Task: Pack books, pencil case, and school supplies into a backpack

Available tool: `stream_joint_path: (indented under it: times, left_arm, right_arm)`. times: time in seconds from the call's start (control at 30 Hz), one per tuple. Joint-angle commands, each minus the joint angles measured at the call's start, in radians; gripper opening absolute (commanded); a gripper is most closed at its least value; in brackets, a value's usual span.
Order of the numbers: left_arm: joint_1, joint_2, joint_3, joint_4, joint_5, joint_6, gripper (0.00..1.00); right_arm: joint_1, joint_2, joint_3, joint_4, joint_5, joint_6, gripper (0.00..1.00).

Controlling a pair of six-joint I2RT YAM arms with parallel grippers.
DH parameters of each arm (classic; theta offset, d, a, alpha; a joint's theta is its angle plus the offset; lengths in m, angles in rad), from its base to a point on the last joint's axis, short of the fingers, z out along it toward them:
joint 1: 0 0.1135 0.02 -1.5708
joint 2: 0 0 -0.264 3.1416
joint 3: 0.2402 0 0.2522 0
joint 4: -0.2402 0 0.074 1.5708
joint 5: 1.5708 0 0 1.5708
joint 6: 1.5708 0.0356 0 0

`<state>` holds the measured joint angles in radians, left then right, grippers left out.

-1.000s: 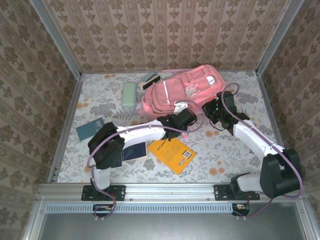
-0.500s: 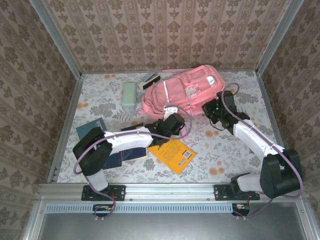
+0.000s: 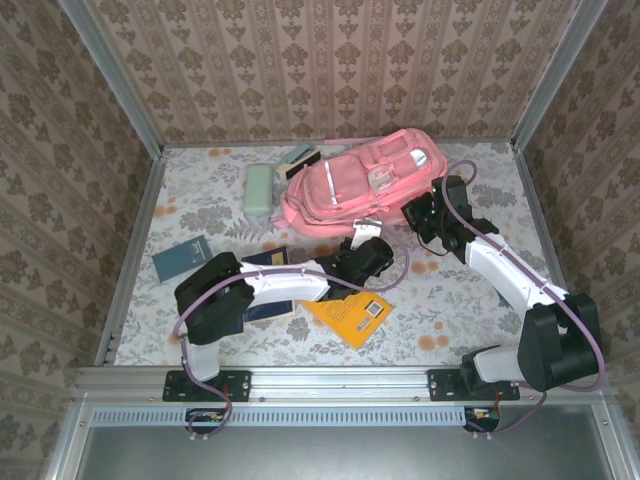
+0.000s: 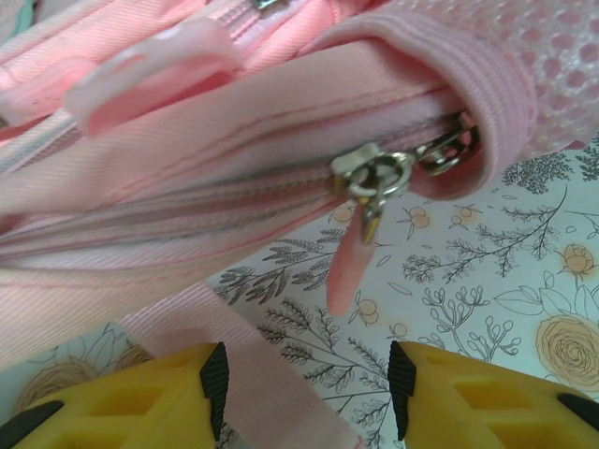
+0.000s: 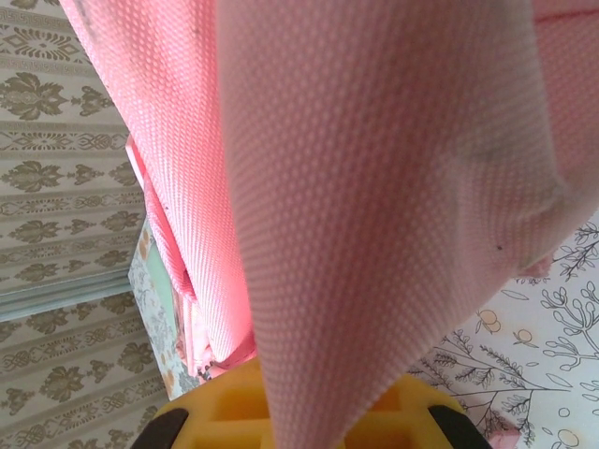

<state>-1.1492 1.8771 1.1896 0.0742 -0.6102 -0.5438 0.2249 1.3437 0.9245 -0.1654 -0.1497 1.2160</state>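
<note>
Enclosure: walls (image 3: 330, 70) papered in a beige damask pattern, aluminium rails at the corners; table (image 3: 200, 210) covered in pale cloth printed with line-drawn flowers and orange blooms; backpack (image 3: 355, 185), pink woven fabric with white trim, lies slumped on its side at upper centre of the top view, the biggest item; orange-yellow paperback (image 3: 350, 312), flat and glossy, lower centre, its upper edge hidden under the left arm's wrist; two navy books (image 3: 266, 306) with a yellow label, left of the paperback, partly covered by the same arm; teal booklet (image 3: 182, 257), thin and flat, alone at centre left; pencil case (image 3: 260, 188), mint-green rounded oblong, just left of the backpack; teal-and-dark block (image 3: 300, 160), near the backpack's upper-left corner; left gripper (image 4: 307, 398), yellow fingers with black pads spread wide apart, low over the cloth facing the backpack's closed zip, a pink webbing strap (image 4: 234, 360) running between them unclamped; zip pull (image 4: 374, 176), silver metal with a soft pink tab hanging down; right gripper (image 5: 314, 412), fingers drawn together on a fold of the backpack's pink mesh, which drapes over most of that view.
</note>
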Motion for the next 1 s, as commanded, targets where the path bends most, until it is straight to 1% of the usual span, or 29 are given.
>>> stream_joint_path:
  times: [0.0,0.23,0.3,0.33,0.43,0.5,0.7,0.97]
  left_arm:
    - [0.016,0.019,0.058,0.016,-0.034,0.027,0.51]
    - [0.047,0.027,0.094,0.016,-0.031,0.034,0.51]
    - [0.056,0.035,0.104,0.011,-0.019,0.033,0.47]
    - [0.058,0.038,0.106,0.010,-0.017,0.031,0.42]
    - [0.065,0.042,0.107,0.004,-0.018,0.028,0.16]
    - [0.067,0.034,0.101,0.000,-0.023,0.025,0.01]
    - [0.081,-0.029,0.041,-0.016,-0.014,-0.001,0.00]
    - [0.144,-0.172,-0.124,-0.055,-0.011,-0.051,0.00]
  right_arm:
    - [0.012,-0.016,0.051,0.021,-0.068,0.022,0.00]
    - [0.012,-0.034,0.033,0.020,-0.063,0.021,0.00]
    - [0.013,-0.039,0.026,0.020,-0.059,0.022,0.00]
    - [0.013,-0.041,0.026,0.020,-0.056,0.022,0.00]
    - [0.012,-0.047,0.022,0.015,-0.050,0.019,0.00]
    - [0.013,-0.048,0.019,0.013,-0.044,0.018,0.00]
    - [0.007,-0.049,0.019,0.002,-0.014,-0.003,0.00]
    - [-0.043,-0.056,-0.005,-0.010,-0.010,-0.037,0.00]
